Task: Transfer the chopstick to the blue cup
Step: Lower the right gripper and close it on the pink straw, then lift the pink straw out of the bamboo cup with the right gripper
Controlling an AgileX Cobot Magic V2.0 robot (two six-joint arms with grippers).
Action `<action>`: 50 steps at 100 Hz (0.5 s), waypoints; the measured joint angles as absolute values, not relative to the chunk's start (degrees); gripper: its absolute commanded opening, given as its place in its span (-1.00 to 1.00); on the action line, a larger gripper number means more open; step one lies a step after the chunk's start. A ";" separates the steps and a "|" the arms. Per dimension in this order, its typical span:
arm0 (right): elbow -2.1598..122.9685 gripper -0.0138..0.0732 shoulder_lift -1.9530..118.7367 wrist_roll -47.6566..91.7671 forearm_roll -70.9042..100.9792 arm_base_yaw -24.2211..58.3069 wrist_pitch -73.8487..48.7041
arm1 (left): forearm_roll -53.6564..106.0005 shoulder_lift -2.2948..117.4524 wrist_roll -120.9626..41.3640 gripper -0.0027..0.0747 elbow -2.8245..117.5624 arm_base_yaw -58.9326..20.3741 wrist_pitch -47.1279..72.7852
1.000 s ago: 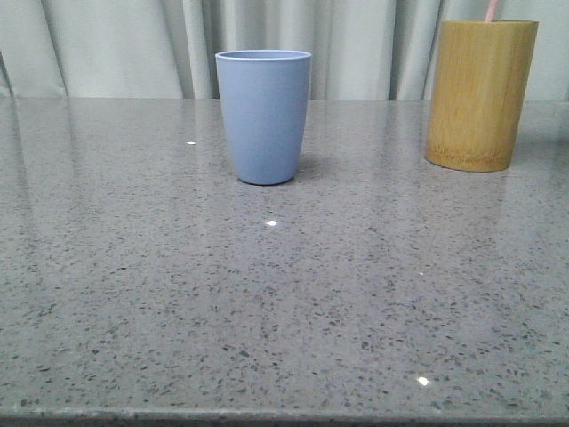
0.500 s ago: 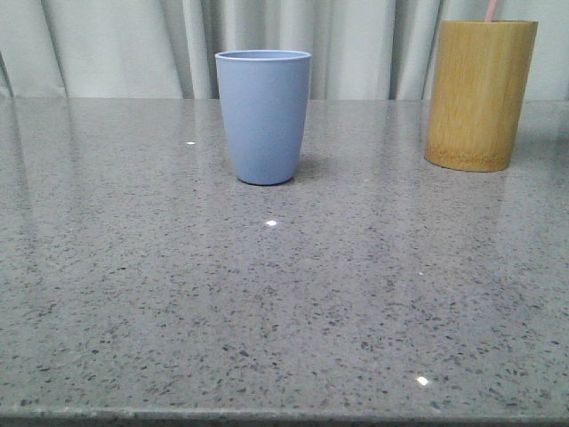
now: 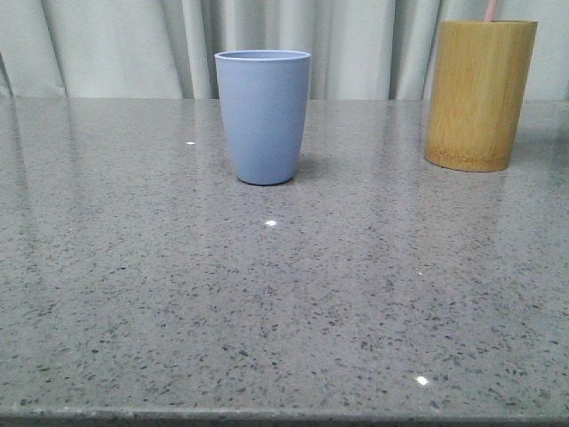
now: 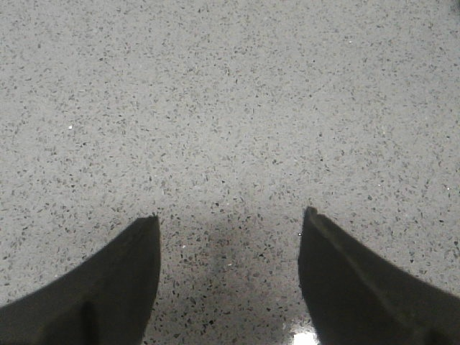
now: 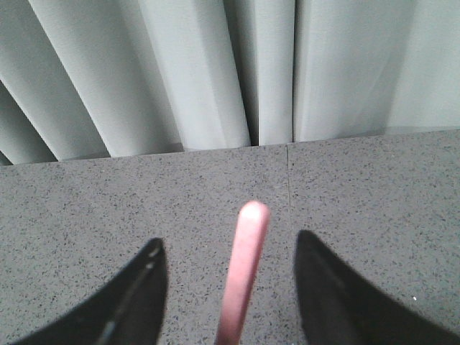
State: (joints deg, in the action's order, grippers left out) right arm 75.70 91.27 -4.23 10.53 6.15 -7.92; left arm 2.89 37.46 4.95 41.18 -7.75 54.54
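Observation:
The blue cup stands upright on the grey speckled table, left of centre toward the back. A pale pink chopstick sticks out of the tan bamboo cylinder at the back right; only its tip shows in the front view. In the right wrist view the chopstick rises between the open fingers of my right gripper, touching neither. My left gripper is open and empty over bare tabletop. Neither gripper shows in the front view.
Grey pleated curtains hang behind the table's far edge and also fill the upper part of the right wrist view. The table's front edge runs along the bottom of the front view.

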 measured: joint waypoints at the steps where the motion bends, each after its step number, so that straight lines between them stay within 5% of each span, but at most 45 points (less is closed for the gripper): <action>1: 75.70 -0.01 91.27 -4.23 10.53 6.15 -7.92 | 2.89 37.46 4.95 0.12 41.18 -7.75 54.54; 50: 75.70 -0.79 91.27 -4.23 10.76 6.15 -5.64 | 2.89 37.46 4.95 0.12 41.18 -7.75 54.54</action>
